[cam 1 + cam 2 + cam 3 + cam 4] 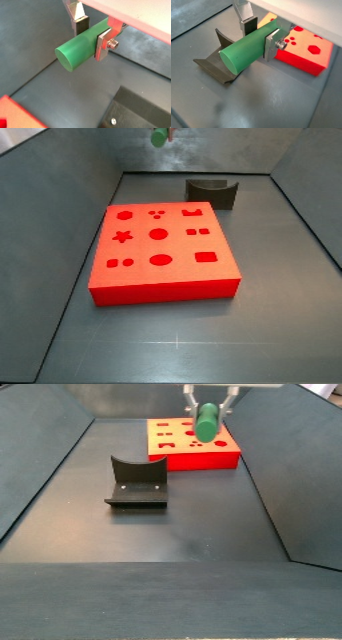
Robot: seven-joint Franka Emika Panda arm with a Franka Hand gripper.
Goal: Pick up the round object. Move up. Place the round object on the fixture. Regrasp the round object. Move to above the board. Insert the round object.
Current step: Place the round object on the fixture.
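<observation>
Up top, my gripper (209, 406): hanging high over the tray floor, clamped on the round object, which I've got off the ground.
Round object (246, 51): green peg pinched crosswise between my fingers (103, 44); both wrist views show a round end sticking out past the plates.
Peg in the side views: one side view shows it lying level under the gripper (209, 422); in a side view I only catch a green sliver (160, 137) at the frame edge, the rest is cut off.
Board (159, 252): red, flat on the floor, cut-outs all look empty as far as I can see.
Fixture (136, 482): dark bracket on its plate, nothing sitting in the notch, well apart from the board.
Hard to see: the far finger's tip is hidden behind the peg, and in a wrist view the board (17, 114) is just a red corner.
</observation>
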